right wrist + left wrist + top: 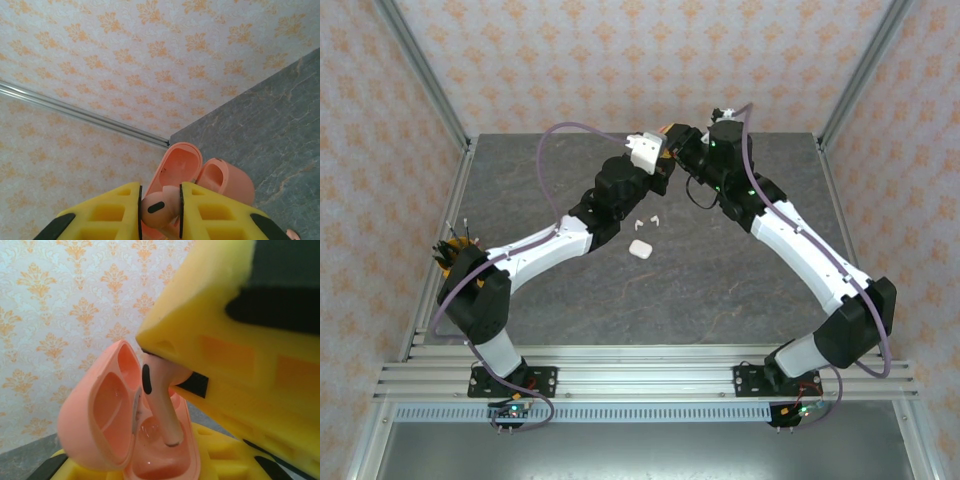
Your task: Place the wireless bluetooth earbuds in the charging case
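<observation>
A coral-red charging case (107, 415) stands open, its lid swung left, with my left gripper (150, 471) shut on its base between yellow fingers (227, 455). A coral-red earbud (160, 400) hangs over it, stem tip down inside the case's well. My right gripper (160, 201) is shut on that earbud (159, 206), just above the open case (182, 165). From above, the left gripper (660, 172) and right gripper (678, 152) meet above the far middle of the table. Two white earbuds (642, 222) (655, 216) lie on the table below them.
A closed white case (640, 249) lies on the grey table (740, 280), just nearer than the white earbuds. Patterned walls and metal frame posts (430, 90) enclose the table on three sides.
</observation>
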